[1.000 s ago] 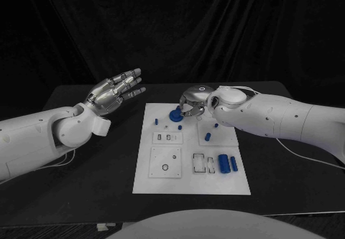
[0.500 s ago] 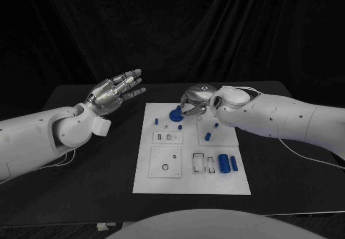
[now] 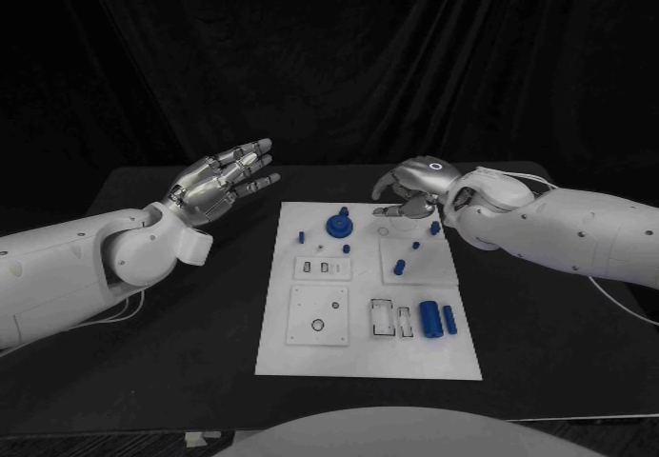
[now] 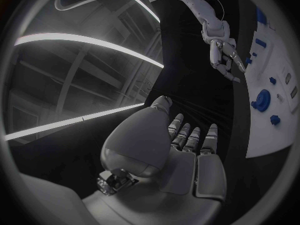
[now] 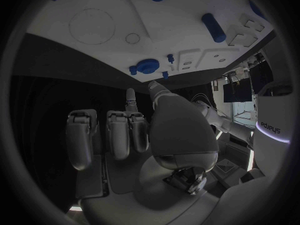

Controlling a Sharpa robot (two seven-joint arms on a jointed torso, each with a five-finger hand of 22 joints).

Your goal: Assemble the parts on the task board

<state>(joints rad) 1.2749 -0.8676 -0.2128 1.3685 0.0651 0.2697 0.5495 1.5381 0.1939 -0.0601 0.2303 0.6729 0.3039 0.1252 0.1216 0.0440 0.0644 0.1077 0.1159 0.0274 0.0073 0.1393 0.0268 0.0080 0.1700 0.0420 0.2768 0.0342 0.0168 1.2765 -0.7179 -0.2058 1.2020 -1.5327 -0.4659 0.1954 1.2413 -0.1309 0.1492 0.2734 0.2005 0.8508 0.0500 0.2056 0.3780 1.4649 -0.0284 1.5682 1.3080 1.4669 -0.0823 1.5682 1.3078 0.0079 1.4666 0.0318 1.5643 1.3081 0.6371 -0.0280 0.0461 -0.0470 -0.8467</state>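
Observation:
The white task board lies mid-table. A round blue part with a knob stands near its far edge, with small blue pegs scattered around it. Two blue cylinders lie side by side at the near right. My right hand hovers over the board's far right corner, to the right of the round part and clear of it, fingers loosely bent, holding nothing. My left hand is raised left of the board, palm facing away, fingers spread and empty. The right wrist view shows my right hand empty beside the round part.
Recessed slots and outlined cutouts mark the board's near half. Bare black table surrounds the board, with a black curtain behind. In the left wrist view, my right hand hangs beside the board's edge.
My right hand has let go of the round blue part and drawn up and to the right. The part stays standing on the board. My left hand has not moved.

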